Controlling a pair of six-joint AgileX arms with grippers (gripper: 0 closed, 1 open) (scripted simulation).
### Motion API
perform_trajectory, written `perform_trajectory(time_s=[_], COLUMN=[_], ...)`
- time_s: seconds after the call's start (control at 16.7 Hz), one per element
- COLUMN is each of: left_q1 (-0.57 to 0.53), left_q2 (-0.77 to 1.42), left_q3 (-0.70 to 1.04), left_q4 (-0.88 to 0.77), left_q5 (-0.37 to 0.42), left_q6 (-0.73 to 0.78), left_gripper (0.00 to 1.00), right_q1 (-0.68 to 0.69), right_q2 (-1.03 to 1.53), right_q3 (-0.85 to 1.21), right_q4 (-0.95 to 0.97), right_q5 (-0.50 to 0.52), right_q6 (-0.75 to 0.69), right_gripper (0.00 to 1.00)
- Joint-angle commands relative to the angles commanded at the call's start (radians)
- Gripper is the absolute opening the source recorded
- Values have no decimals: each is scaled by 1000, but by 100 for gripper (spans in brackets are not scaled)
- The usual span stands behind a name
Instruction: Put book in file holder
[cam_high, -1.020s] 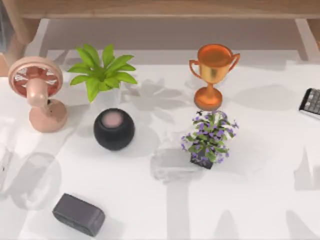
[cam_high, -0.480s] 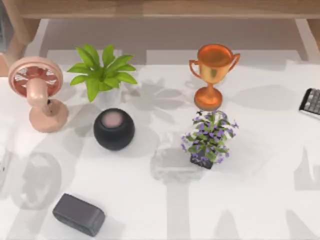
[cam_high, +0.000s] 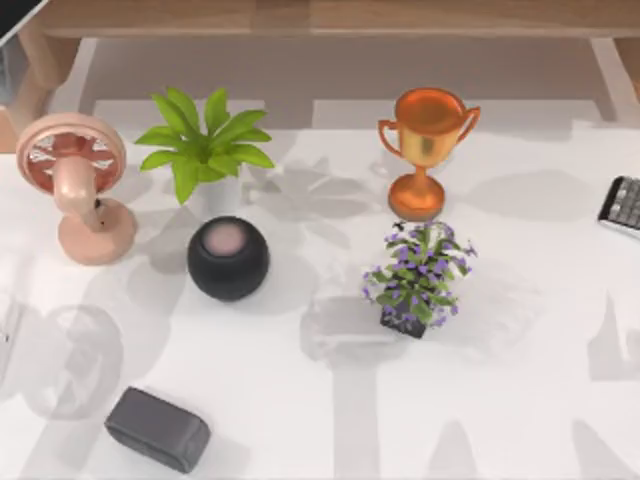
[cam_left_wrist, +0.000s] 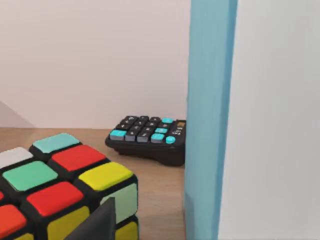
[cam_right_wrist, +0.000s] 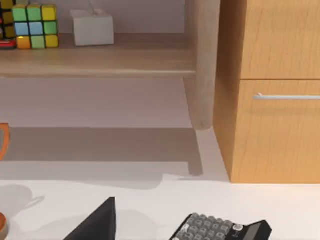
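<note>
book (cam_left_wrist: 210, 100) — upright, blue spine, white cover

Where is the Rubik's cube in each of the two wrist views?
Left wrist view: Rubik's cube close up on the wooden shelf, beside a black calculator.
Right wrist view: the cube far off on that shelf, beside a white box.
Shared landmark: the wooden shelf.

Dark flat edge (cam_high: 22, 22) now at top-left corner; table shadows shifted.
</note>
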Motion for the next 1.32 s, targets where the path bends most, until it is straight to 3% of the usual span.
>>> perform_trajectory(time_s=[0.78,1.32], left_q1=[22,22], left_q2=[100,100], left_q3=[158,158], left_q4=[-58,-58], left_q5=[23,23], left_q6=[-1,-1], left_gripper=[100,32], right_q1=[0,0], right_q2=[0,0], right_q3=[0,0], right_q4=[0,0], right_q5=[0,0], right_q6=[0,0], right_gripper=[100,100])
